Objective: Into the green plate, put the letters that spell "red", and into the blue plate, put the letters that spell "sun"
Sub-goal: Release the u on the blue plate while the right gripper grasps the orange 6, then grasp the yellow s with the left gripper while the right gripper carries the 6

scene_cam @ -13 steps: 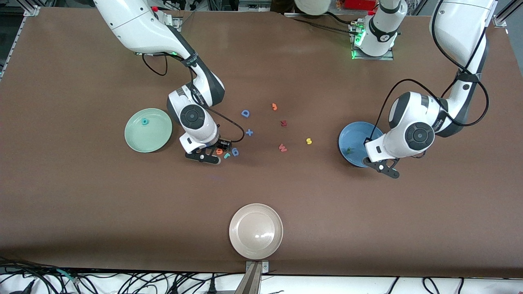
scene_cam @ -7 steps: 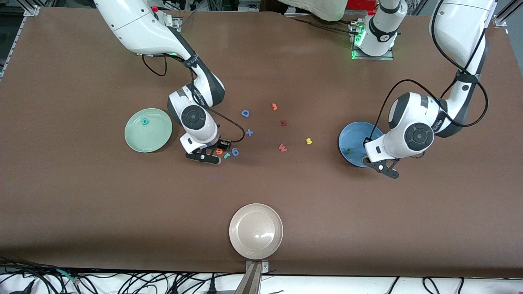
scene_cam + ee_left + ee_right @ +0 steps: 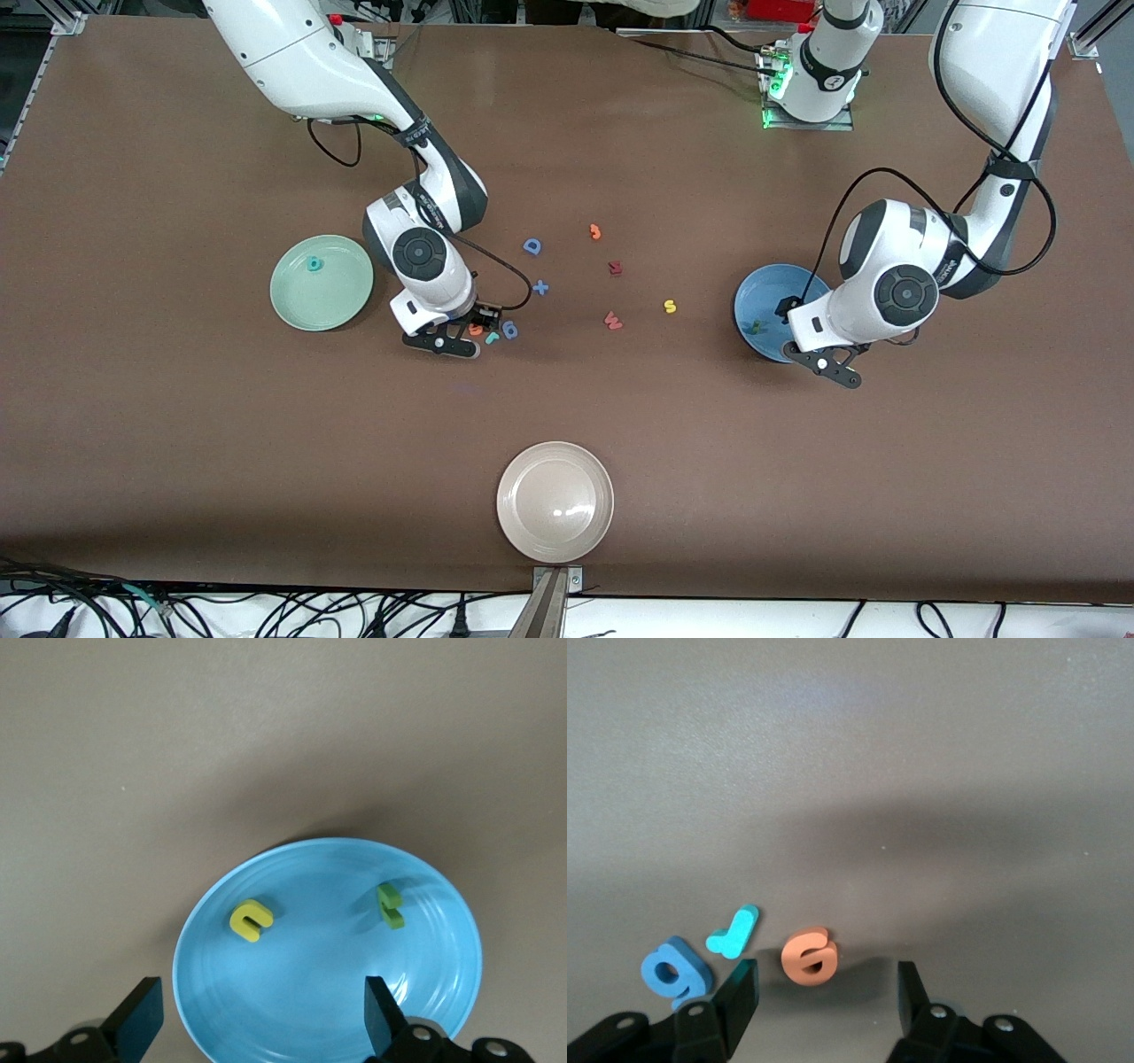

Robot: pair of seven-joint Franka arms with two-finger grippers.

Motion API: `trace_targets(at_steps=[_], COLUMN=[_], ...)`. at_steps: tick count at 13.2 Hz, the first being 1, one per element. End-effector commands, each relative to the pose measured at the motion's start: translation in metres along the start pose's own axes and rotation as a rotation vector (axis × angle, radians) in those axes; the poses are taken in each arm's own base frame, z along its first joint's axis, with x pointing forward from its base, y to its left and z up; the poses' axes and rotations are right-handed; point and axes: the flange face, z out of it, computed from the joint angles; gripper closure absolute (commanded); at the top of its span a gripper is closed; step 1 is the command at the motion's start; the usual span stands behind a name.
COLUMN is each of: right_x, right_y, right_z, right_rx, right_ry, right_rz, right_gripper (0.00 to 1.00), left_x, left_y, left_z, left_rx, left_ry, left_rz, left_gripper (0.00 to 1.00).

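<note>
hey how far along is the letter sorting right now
Done: teal d in the green plate; yellow u and green n in the blue plate. In hand: open right tool straddles the orange e. Left: teal r, yellow s, three blue letters, two red ones and another orange one. Left tool open over the blue plate.
</note>
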Motion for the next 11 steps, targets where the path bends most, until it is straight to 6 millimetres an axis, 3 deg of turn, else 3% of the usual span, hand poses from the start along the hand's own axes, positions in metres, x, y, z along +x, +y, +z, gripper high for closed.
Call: trace_targets(at_steps=[1,6,9,11], right_x=[0.004,0.006,0.007,0.007], right_y=[-0.004,0.001,0.0,-0.001], right_z=[0.005,0.012,0.013,0.011], right_rx=[-0.003,-0.019,-0.017,-0.016], right_ry=[0.015,0.015,0.017,0.018], right_rz=[-0.004,-0.007,-0.009,-0.008], right_gripper=[0.28,0.31,0.43,0.53], left_x=[0.009,0.027,0.04,0.046], left_y=[0.014,0.054,0.122,0.147], left_z=[-0.016,-0.019,-0.002,0.017], left_rx=[-0.01,-0.11,-0.101,-0.101], left_ry=[0.032,0.055,0.021,0.031], left_rz=[0.026,-0.134,-0.261,-0.334], left_gripper=[0.0,0.0,0.0,0.0])
